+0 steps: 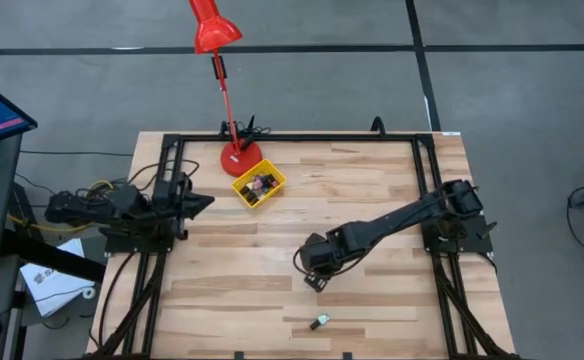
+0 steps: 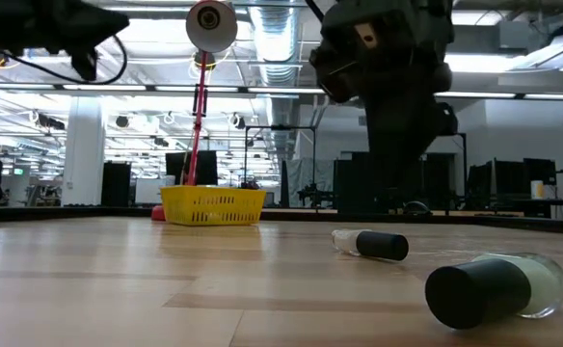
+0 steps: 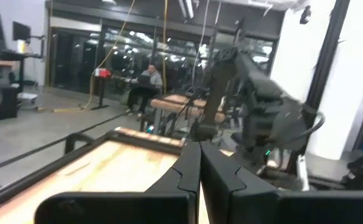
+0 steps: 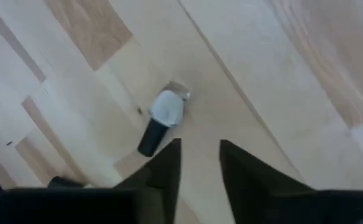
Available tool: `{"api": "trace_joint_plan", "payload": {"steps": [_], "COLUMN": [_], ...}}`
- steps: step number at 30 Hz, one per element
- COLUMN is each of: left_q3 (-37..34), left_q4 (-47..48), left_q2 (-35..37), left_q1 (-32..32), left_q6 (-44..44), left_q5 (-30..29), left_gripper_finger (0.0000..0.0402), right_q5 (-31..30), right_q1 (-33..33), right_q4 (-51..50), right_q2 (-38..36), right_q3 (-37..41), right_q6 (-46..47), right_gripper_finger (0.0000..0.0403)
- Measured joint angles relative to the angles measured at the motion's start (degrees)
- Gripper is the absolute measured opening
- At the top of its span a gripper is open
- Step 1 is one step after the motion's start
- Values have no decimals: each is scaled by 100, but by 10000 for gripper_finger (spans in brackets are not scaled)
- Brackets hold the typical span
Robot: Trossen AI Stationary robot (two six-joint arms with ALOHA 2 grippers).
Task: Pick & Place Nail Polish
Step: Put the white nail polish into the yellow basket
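**Inspector:** How is the right gripper (image 4: 197, 163) found?

**Recorder:** It is held above the middle of the wooden table (image 1: 372, 185), pointed down, with a narrow gap left between its fingers (image 4: 163, 165); nothing is gripped. One nail polish bottle (image 4: 161, 121) is seen lying on its side just beyond the fingertips, pale body and dark cap, untouched.

**Inspector:** And the count of bottles?

**Recorder:** Two loose bottles are counted on the boards. The first is the one under the gripper, shown in the low view as a clear bottle with a black cap (image 2: 370, 244). The second bottle (image 1: 319, 322) is found near the front edge, well apart from the arm, also on its side. Further bottles are held in one yellow tray (image 1: 272, 191) toward the back; their number cannot be told.

**Inspector:** The left gripper (image 3: 200, 169)?

**Recorder:** It is moving at the left side of the table, fingers pressed together, empty.

**Inspector:** Surroundings and obstructions?

**Recorder:** One red desk lamp (image 1: 215, 30) is noted, its base touching or just beside the tray. In the low view, the room behind is partly blocked by the right arm. One seated person (image 3: 146, 79) is seen far off in the room.
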State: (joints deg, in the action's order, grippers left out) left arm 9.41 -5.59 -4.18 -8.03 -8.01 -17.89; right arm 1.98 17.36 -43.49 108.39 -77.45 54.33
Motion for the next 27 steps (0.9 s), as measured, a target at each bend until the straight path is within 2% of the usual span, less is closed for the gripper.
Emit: {"api": "trace_joint_plan", "payload": {"steps": [5,9,13,19,27], "left_q3": [13,11,11,-169,-693], "left_q4": [823,1209,1238,1365,813], "left_q2": [414,389,407,415,418], "left_q1": [1,0,0,0,0], "left_q6": [0,-64,-102,-132,-259], "left_q5": [-189,-208,-17,-8,24], "left_gripper_finger": [0,0,0,0,0], "right_q5": [37,37,37,208,232], "right_q1": [66,100,179,298,319], "right_q4": [25,46,104,400,267], "right_q2": [-3,-3,-3,251,441], "right_q3": [0,2,2,3,-264], "right_q6": [362,662,863,876,921], "right_gripper_finger": [179,209,212,193,178]}}
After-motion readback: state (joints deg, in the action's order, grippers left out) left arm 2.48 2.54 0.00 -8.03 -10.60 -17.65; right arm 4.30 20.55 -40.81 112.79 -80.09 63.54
